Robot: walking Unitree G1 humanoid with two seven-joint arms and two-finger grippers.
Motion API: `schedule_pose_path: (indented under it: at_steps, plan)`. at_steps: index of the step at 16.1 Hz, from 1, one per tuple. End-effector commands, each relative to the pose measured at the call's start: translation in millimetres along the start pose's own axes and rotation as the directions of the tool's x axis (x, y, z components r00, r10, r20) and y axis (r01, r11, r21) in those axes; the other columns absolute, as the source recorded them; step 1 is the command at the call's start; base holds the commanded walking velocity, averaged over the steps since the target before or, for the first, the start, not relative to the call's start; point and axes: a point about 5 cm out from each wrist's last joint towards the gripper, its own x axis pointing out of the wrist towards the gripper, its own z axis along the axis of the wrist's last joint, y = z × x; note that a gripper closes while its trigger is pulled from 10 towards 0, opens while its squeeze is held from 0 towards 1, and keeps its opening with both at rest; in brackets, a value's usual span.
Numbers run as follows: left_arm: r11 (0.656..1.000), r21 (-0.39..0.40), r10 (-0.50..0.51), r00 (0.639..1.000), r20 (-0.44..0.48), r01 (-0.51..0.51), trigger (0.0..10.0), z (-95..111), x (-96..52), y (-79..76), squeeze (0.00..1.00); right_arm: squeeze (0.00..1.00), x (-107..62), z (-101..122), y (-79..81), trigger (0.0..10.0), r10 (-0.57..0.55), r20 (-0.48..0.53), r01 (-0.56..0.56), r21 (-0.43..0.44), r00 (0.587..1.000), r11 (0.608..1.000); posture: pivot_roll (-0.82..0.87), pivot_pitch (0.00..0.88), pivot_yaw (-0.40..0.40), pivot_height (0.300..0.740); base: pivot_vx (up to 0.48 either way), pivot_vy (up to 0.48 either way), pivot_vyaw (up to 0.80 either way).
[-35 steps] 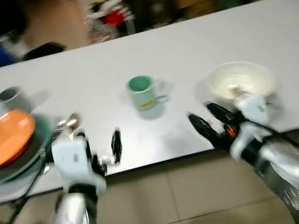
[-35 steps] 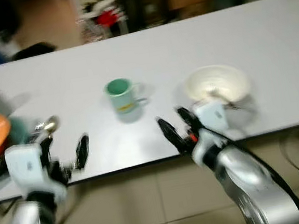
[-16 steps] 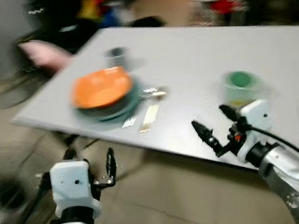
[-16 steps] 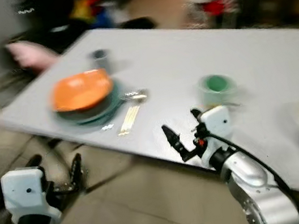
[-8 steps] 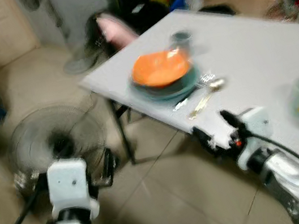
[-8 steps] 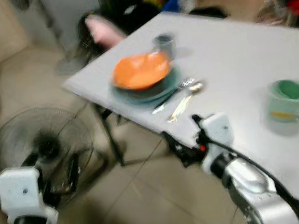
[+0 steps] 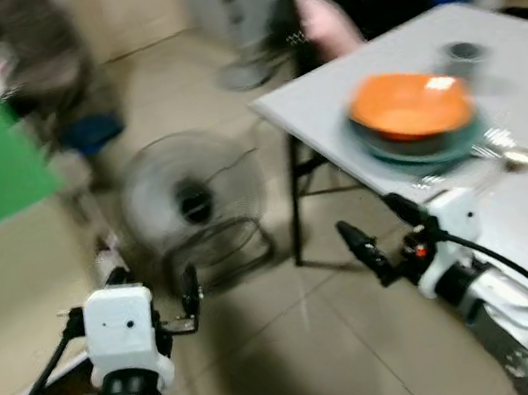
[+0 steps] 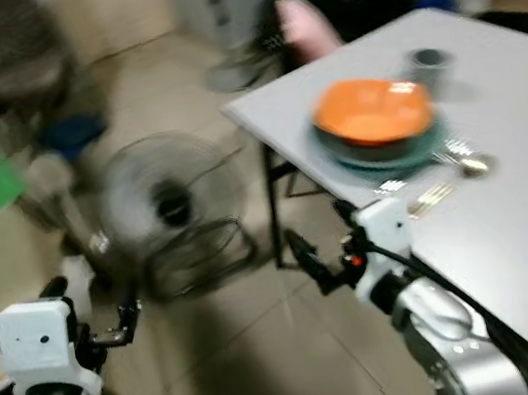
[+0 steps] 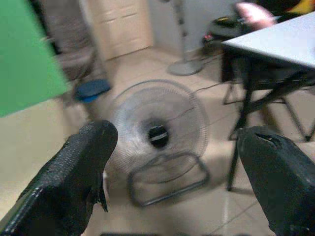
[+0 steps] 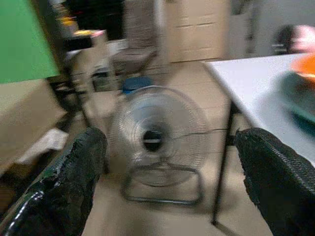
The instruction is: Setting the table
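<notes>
On the table (image 8: 516,247) sits an orange bowl (image 8: 373,110); both wrist views face a fan (image 9: 158,132), jaws apart

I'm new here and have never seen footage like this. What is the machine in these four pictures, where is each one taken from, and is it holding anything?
This is a walking humanoid robot with two silver arms, each ending in two long black fingers. Two pictures come from cameras in its head, looking forward and down. There you see its left gripper over the floor and its right gripper near the corner of a white table. On the table sit an orange bowl stacked on a green plate, a grey cup and some cutlery. A fan stands on the floor. The other two pictures come from cameras on the wrists, looking along each gripper's fingers towards the fan. Both grippers are open and empty. The pictures are blurred.
</notes>
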Motion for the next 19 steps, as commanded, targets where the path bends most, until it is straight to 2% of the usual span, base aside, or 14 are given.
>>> schedule_pose_path:
  at_steps: [1, 6, 9, 11, 12, 19]
  plan:
    - [1.0, -0.006, -0.001, 1.0, 0.013, 0.001, 10.0, 3, 0.5, -0.7, 0.0, 1.0, -0.7, 1, -3.2, 10.0, -0.001, 0.01, 0.001, -0.003, 1.0, 1.0, -0.02, 0.02, 0.042, 0.74, 0.0, 0.352, 0.77]
    - [1.0, 0.007, 0.006, 1.0, 0.024, -0.006, 10.0, 6, 1.6, -1.2, 0.0, 1.0, 2.3, 1, -4.9, 10.0, -0.003, 0.016, 0.002, 0.021, 1.0, 1.0, -0.01, 0.016, 0.025, 0.74, 0.0, 0.362, 0.76]
    - [1.0, 0.026, 0.009, 0.999, 0.044, -0.01, 10.0, 12, 2.7, 1.3, 0.0, 1.0, 1.5, -1, -7.5, 10.0, -0.037, 0.002, 0.037, 0.067, 0.999, 0.997, -0.01, 0.017, 0.022, 0.74, 0.0, 0.363, 0.0]
    - [0.999, 0.031, 0.013, 0.999, 0.052, -0.015, 10.0, 14, 3.6, 3.2, 0.0, 0.99, 1.4, -1, -2.1, 10.0, -0.025, 0.013, 0.023, 0.088, 1.0, 0.996, -0.01, 0.017, 0.026, 0.74, 0.0, 0.358, 0.0]
    - [0.999, 0.037, 0.005, 0.998, 0.055, -0.007, 10.0, 15, 4.5, 2.5, 0.0, 0.0, 2.5, 1, 1.0, 10.0, -0.019, 0.024, 0.017, 0.107, 1.0, 0.994, -0.02, 0.018, 0.029, 0.74, 0.0, 0.356, 0.0]
    - [0.999, 0.041, 0.007, 0.998, 0.056, -0.009, 10.0, 15, 9.3, 5.3, 0.0, 0.0, 6.4, 4, 0.4, 10.0, -0.023, 0.014, 0.021, 0.128, 1.0, 0.991, -0.02, 0.014, 0.025, 0.74, 0.0, 0.359, 0.0]
